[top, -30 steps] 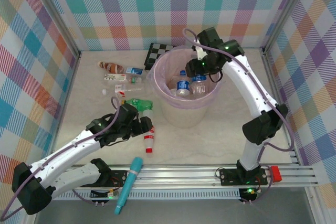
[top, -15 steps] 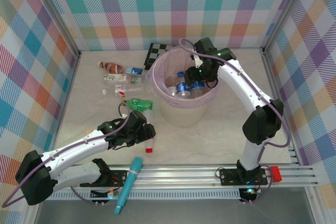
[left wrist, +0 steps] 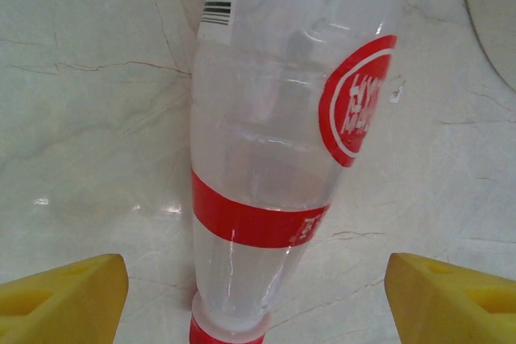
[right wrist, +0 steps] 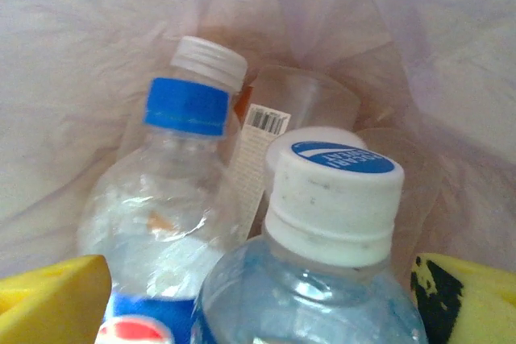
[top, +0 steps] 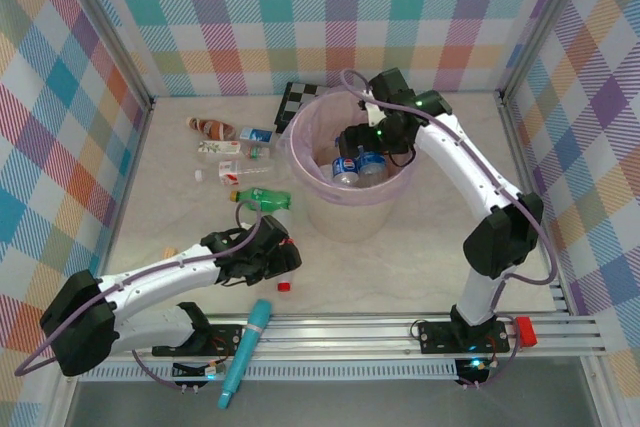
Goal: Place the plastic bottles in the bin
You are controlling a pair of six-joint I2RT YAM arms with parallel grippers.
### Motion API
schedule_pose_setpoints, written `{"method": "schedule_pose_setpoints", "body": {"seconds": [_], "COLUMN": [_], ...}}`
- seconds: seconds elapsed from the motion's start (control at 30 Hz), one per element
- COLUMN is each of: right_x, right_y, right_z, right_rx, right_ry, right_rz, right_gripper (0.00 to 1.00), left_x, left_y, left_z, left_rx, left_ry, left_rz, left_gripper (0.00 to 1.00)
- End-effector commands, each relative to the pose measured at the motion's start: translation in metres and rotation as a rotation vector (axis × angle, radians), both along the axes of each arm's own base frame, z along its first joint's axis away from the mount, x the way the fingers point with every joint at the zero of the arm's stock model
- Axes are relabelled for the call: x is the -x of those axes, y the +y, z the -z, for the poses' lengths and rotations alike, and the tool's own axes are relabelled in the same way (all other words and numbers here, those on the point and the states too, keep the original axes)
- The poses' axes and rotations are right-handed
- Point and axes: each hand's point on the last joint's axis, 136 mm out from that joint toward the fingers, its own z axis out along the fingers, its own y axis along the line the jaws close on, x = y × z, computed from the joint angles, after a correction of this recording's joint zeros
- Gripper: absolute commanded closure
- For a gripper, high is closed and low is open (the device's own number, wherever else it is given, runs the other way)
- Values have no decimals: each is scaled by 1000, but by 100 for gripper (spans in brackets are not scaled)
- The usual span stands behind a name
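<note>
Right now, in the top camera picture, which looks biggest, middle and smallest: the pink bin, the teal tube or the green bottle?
1. pink bin: by far the biggest.
2. teal tube: clearly longer than the bottle, though it lies nearer the camera, which may help.
3. green bottle: smallest.

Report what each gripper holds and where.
Nothing is held. The left fingers straddle the neck of the red-labelled bottle without touching; the right fingers stand open over a logo-capped bottle in the bin.
</note>
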Motion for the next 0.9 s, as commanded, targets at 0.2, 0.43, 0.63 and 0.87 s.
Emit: {"method": "schedule_pose_setpoints", "body": {"seconds": [0.2,0.43,0.63,0.87], "right_x": [44,53,56,54], "right_y": [3,-2,-14,-14], "right_z": [-125,-158,-169,-165], "right_rx": [-251,-372,-399,-403], "right_ry": [-211,-357,-438,-432], "right_rz": [-68,-45,1,15], "right_gripper": [1,0,1,1], "left_x": [4,3,0,-5], "left_y": [-6,-3,-2,-7], "left_z": [17,26,30,27], "left_rx": [-27,-64,-86,-98], "left_ry": [17,16,8,-3], "left_rz": [47,61,65,86], "left_gripper": [19,21,32,47]}}
